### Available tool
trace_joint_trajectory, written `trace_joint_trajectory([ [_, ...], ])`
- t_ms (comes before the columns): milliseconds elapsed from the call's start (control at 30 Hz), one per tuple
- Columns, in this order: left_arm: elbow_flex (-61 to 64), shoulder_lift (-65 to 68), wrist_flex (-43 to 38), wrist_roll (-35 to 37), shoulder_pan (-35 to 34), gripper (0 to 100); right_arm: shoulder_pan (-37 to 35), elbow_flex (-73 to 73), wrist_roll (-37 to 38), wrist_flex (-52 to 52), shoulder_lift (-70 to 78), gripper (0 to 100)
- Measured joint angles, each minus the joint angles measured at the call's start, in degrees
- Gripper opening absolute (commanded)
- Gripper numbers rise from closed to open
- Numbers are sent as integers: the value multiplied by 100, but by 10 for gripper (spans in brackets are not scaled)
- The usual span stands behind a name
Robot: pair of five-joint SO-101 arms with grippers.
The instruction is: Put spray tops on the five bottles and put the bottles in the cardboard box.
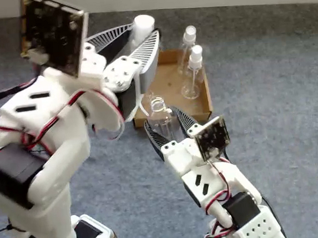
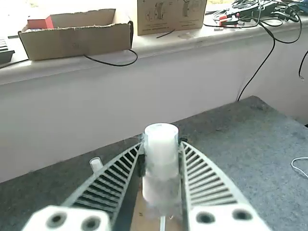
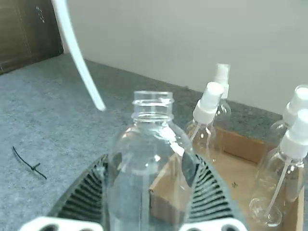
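- Biggest risk imo: the dip tube (image 3: 81, 65) hangs just left of the bottle (image 3: 150, 154) mouth, not over it. Lowering from here could snag the rim and tip the bottle.
- Left claw (image 2: 161, 144) is raised high, pinching the spray top (image 2: 161, 163). Right claw (image 1: 164, 120) sits low, clamped on the upright bottle by the near-left corner of the cardboard box (image 1: 169, 79).

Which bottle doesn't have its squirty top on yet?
The clear plastic bottle in the right gripper: its neck is open, while the bottles in the brown cardboard box wear white spray tops.
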Motion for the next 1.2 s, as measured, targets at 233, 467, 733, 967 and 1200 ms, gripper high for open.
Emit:
trace_joint_trajectory([
  [233,536,9,-774,0,0,5,0,967,0,18,-1222,4],
  [467,536,9,-879,0,0,5,0,1055,0,88,-1266,4],
  [733,1020,9,-879,0,0,5,0,1055,0,88,-1266,4],
  [967,1688,18,-879,0,9,5,0,1055,0,88,-1266,4],
  [1200,2022,18,-668,35,26,5,-26,1055,0,88,-1266,4],
])
